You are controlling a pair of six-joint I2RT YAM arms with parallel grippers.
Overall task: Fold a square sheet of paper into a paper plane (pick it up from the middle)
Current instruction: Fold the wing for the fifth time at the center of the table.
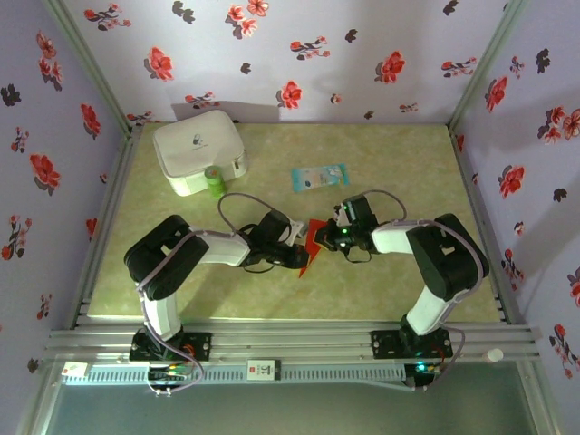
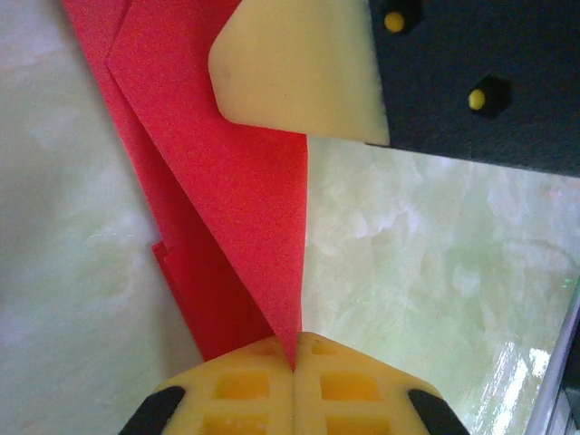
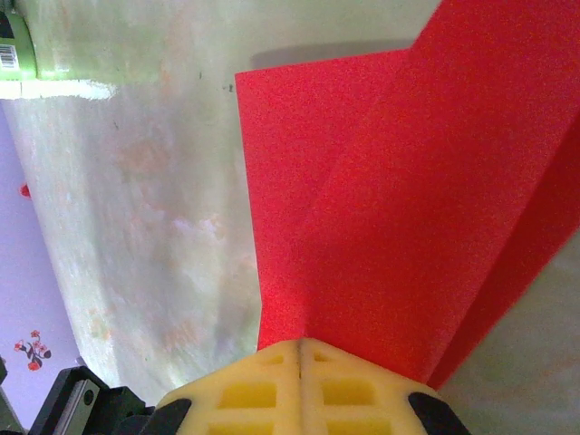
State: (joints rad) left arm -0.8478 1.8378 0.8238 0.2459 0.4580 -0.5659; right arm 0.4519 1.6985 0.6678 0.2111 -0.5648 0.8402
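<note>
The left fingers (image 2: 288,376) are pressed together on the narrow tip of the red paper (image 2: 227,199), which runs straight into the seam between them. The right fingers (image 3: 292,362) are likewise closed, pinching a wider, layered part of the same sheet. With one end in each arm, the hold looks meant to draw the overlapped flaps taut and in line, so that a crease can be set without the folds springing apart. The diagonal edges and stacked layers suggest the plane is partway folded, not a finished dart. Seen from above, the paper sits between the two wrists near the middle of the bench (image 1: 408,154). A shadow under it in the right wrist view hints that it is lifted slightly, though this cannot be told for sure. Farther out, the pale blue packet (image 1: 319,176) lies just beyond the wrists and is the nearest thing to mind. The green bottle (image 1: 214,181) stands against the white case (image 1: 198,149) at the far left. Bare bench lies to the right and toward the arm bases, and that looks the freest room for swinging the paper.
</note>
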